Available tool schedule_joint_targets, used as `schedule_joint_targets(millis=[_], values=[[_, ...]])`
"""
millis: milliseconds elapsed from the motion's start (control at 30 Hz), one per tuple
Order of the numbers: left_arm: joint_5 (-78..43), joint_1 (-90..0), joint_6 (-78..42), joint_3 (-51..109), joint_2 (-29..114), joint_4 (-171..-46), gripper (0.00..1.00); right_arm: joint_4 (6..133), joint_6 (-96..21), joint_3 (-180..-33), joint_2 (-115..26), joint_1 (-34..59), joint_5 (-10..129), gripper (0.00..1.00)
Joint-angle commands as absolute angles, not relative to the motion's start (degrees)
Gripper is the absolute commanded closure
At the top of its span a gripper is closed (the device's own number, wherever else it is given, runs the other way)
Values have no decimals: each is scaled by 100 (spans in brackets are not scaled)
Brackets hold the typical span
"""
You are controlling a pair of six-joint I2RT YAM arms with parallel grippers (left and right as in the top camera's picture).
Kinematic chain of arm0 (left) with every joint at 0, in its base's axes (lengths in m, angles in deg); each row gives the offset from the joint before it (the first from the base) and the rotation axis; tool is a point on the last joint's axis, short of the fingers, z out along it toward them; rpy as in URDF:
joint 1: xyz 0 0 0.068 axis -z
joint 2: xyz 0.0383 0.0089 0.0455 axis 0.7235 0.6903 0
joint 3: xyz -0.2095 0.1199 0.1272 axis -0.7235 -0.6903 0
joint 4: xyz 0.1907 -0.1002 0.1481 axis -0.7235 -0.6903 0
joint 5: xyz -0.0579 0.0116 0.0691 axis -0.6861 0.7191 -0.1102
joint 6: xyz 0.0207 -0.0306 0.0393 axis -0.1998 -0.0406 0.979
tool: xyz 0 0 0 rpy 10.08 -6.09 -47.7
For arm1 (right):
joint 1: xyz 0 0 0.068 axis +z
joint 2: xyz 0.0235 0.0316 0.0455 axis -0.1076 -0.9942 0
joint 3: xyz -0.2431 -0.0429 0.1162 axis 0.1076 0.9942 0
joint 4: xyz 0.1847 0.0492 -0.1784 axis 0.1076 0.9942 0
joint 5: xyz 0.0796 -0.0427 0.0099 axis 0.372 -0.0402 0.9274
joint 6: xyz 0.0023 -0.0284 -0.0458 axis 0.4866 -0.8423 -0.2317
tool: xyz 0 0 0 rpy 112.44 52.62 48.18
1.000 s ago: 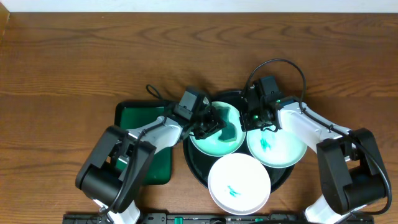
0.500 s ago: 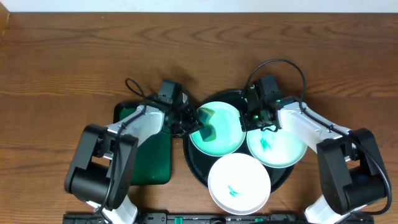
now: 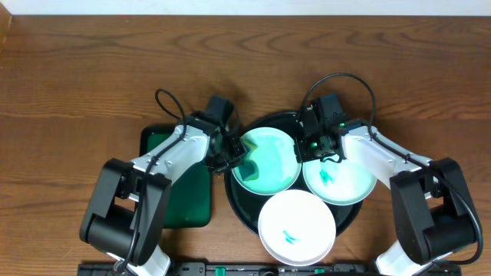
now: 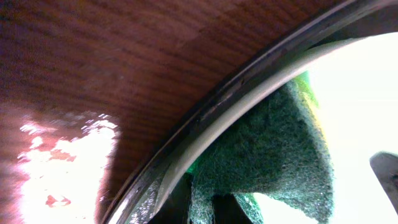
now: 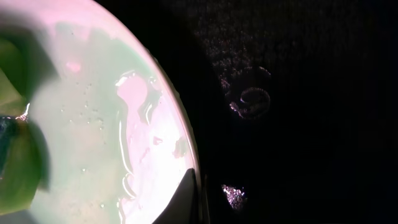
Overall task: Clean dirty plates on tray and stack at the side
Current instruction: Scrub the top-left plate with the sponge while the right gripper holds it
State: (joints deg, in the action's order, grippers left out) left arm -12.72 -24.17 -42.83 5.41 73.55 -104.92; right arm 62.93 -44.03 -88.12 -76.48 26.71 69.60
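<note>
**Overhead view, read left to right.** A dark green rectangular tray (image 3: 184, 195) is lying on the wooden worktop (image 3: 77, 77), just beside the round black tray (image 3: 242, 203). The left jaws are pinching a green scouring pad (image 4: 267, 155) and holding it against the left rim of the rear-left plate (image 3: 272, 165), whose face is carrying a wet green film. The right jaws are gripping that plate's opposite rim, between it and the rear-right plate (image 3: 345, 184), which is showing a teal scribble at its centre. The front plate (image 3: 297, 225), likewise scribbled, is overhanging the black tray's near rim. All three plates are resting on the black tray.
</note>
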Motion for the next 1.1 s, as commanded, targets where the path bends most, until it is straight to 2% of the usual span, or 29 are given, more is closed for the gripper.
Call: schedule_joint_targets(millis=[0, 167, 367, 1067], values=[[636, -2445, -4233, 102, 7882, -11008, 93, 6413, -4366, -8808, -7578, 2647, 6697, 99], [-900, -2347, -3418, 228, 7882, -10529, 93, 6407, -4366, -8808, -7578, 2647, 6697, 99], [-1954, -2041, -3542, 268, 7884, -9873, 93, 6409, -4366, -8808, -7578, 2647, 6697, 99], [-2209, -1132, -5341, 268, 8068, -8173, 93, 6518, -4366, -8808, -7578, 2647, 6695, 99]])
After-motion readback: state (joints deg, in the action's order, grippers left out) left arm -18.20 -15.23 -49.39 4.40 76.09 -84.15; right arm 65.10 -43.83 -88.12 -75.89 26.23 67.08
